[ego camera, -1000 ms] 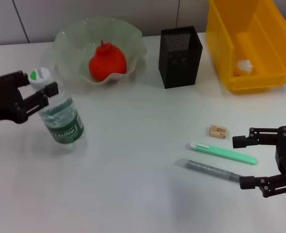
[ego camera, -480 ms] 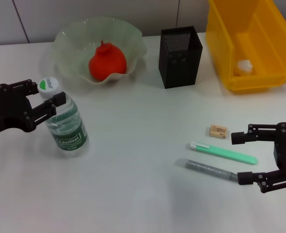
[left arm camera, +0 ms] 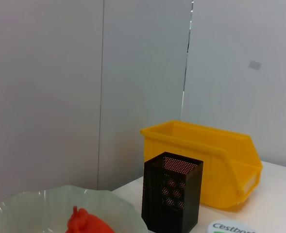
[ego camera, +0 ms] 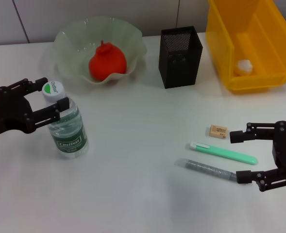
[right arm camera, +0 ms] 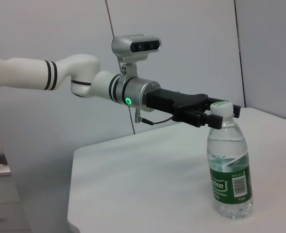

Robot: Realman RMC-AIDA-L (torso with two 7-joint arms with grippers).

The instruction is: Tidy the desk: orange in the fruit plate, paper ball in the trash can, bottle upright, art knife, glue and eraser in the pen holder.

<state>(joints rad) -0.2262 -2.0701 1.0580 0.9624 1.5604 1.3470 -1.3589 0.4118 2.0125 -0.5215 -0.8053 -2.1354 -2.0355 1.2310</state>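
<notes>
1 bottle (ego camera: 67, 130) stands between the left gripper's opening fingers; 1 eraser (ego camera: 218, 131) lies beside the wide-open, empty right gripper (ego camera: 239, 157).

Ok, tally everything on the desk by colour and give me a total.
Red-orange: 1, the orange
Pale green: 2, the fruit plate, the green stick
Black: 1, the pen holder
Yellow: 1, the trash can
White: 1, the paper ball
Clear: 1, the bottle
Beige: 1, the eraser
Grey: 1, the grey stick
Total: 9
</notes>
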